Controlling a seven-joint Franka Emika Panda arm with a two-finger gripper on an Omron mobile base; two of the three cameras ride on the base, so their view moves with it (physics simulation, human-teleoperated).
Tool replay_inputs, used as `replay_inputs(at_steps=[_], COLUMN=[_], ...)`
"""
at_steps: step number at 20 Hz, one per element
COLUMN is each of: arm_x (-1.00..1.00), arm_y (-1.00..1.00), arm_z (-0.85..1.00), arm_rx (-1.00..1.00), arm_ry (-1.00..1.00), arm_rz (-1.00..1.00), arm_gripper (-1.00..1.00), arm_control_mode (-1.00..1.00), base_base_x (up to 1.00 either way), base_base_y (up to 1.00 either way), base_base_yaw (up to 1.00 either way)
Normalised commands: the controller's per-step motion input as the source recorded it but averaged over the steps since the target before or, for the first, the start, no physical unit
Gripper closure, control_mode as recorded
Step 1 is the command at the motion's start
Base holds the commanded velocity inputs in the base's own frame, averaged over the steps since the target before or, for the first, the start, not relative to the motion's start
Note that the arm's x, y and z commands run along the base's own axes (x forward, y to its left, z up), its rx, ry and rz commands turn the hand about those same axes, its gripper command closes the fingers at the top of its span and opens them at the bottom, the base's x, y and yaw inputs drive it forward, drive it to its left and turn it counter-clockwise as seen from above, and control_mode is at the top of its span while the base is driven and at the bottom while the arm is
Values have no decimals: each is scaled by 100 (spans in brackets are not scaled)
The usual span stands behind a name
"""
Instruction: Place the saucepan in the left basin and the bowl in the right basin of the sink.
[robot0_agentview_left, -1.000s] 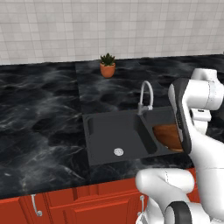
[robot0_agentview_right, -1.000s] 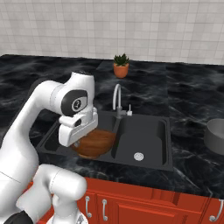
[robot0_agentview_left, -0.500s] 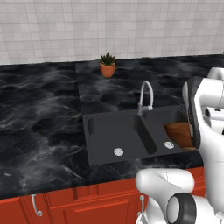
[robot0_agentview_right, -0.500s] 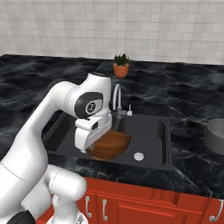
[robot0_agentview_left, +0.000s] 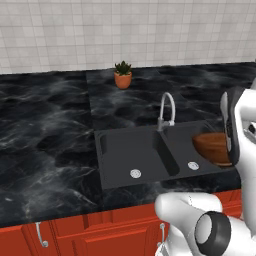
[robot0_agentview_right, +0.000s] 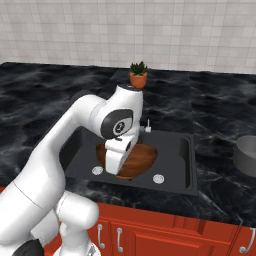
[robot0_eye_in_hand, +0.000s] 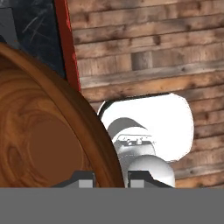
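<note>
Currently the claw (robot0_eye_in_hand: 111, 178) is clamped on the rim of the wooden bowl (robot0_agentview_right: 139, 157), held tilted above the sink (robot0_agentview_left: 115, 177), over its right basin (robot0_agentview_left: 192, 152); the saucepan (robot0_agentview_right: 246, 155) rests on the surface right of the sink.

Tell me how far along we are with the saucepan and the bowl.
Nothing is placed yet. In hand: the gripper is shut on the rim of the bowl, carried above the sink, over the right basin. Left: lower and release the bowl there. Then the saucepan, on the counter to the sink's right, goes into the left basin.
</note>
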Motion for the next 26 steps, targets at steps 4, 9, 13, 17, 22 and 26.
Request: replay_inputs(at_steps=[4,9,13,17,22,26], arm_x=[25,35,39,32,23,14], arm_y=[-21,-16,-18,-25,-26,-18], arm_z=[-3,-9,-11,-15,-17,-26], arm_rx=[12,14,11,2,0,0], arm_ry=[-19,-5,0,0,0,0], arm_rz=[23,19,11,4,0,0], arm_gripper=[100,100,100,100,100,100], arm_control_mode=[-100,-100,-100,-100,-100,-100], base_base_x=[0,0,0,0,0,0], base_base_y=[0,0,0,0,0,0], base_base_yaw=[0,0,0,0,0,0])
